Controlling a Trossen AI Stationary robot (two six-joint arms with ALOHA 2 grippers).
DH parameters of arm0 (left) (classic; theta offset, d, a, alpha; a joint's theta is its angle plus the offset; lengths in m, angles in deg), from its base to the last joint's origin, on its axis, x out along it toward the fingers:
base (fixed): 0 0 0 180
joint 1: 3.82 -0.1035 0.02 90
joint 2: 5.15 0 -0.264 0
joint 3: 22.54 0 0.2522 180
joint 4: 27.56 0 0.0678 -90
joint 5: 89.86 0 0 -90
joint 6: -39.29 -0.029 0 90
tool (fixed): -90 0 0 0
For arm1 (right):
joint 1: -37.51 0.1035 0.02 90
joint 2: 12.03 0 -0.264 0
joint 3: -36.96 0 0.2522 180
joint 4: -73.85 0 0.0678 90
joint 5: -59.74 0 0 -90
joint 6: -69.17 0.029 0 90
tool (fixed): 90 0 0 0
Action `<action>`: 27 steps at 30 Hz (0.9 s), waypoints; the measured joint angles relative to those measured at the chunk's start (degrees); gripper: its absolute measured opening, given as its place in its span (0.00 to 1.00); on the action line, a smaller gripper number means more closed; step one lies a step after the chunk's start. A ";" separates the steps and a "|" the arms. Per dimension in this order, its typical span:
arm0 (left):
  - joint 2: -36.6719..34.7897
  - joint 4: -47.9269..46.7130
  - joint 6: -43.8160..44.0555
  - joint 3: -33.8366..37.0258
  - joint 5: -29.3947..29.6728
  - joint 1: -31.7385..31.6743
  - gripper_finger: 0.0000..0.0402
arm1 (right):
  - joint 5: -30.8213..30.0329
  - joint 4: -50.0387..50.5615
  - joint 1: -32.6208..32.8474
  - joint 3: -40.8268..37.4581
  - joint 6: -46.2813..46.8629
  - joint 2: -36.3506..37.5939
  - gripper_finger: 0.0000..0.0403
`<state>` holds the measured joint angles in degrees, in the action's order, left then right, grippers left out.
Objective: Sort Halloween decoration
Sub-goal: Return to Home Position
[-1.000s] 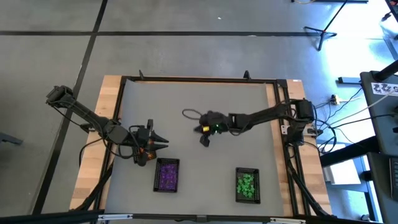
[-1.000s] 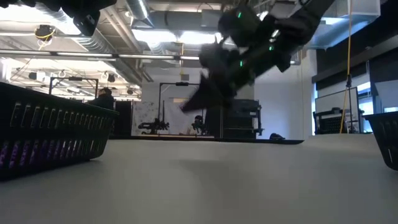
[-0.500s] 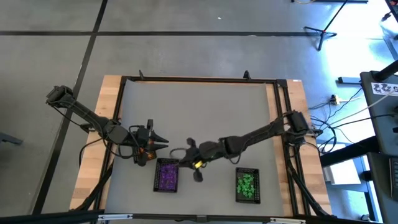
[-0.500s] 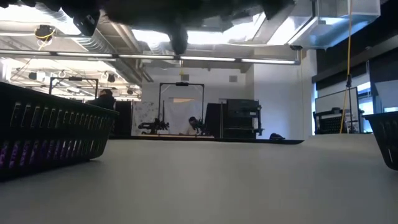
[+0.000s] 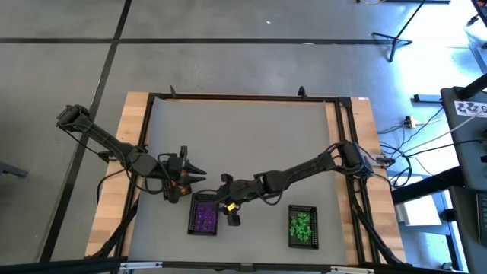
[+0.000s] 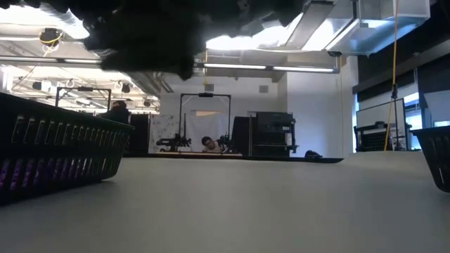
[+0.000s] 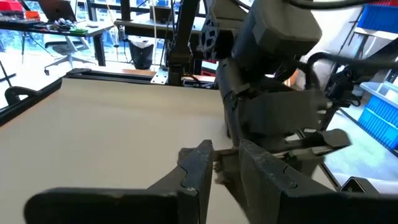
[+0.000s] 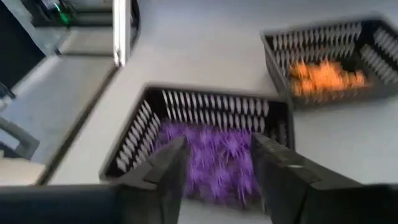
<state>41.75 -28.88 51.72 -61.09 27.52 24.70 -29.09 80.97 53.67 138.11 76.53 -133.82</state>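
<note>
- Halloween decoration (image 8: 217, 158): the purple pieces lie heaped inside the purple-filled basket (image 5: 204, 197) near the front edge of the table (image 5: 251, 129). The green pieces (image 5: 302, 225) sit in the green-filled basket (image 5: 303, 207), well apart on the right side. The orange pieces (image 8: 320, 74) sit in the orange-filled basket (image 8: 317, 34). Every piece that shows is inside a basket, one colour per basket.
- Right gripper (image 5: 233, 219): it hangs just beside the right edge of the purple-filled basket, at the end of an arm stretched across the table. Its camera looks down into the purple heap.
- Right fingers (image 8: 168, 174): they are spread wide, with nothing between them. This fits a gripper that is empty above the drop point.
- Left gripper (image 5: 196, 173): it waits on the left side, just behind the purple-filled basket and clear of the right arm's path.
- Left fingers (image 7: 196, 165): they stand a narrow gap apart, and no piece is seen held.
- Step in hand (judgement): the right arm is not yet at rest. It is already clear of the basket wall before folding back.
</note>
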 joint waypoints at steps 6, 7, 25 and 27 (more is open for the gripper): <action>-0.01 0.02 0.00 0.00 0.00 0.01 0.19 | -0.20 7.92 -0.05 -0.74 1.64 6.61 0.49; 0.01 0.00 0.00 -0.01 0.00 0.00 0.19 | -0.54 7.91 0.09 -1.77 1.33 8.34 0.49; 0.01 0.01 0.00 0.00 0.00 0.01 0.19 | -15.67 -32.24 -3.26 -64.10 1.83 58.19 0.25; 0.01 0.02 0.00 0.00 0.00 0.01 0.19 | -19.09 -30.78 -4.12 -66.77 2.71 65.02 0.25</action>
<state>41.77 -28.86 51.72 -61.09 27.52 24.71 -48.18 50.20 49.55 71.35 79.24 -68.79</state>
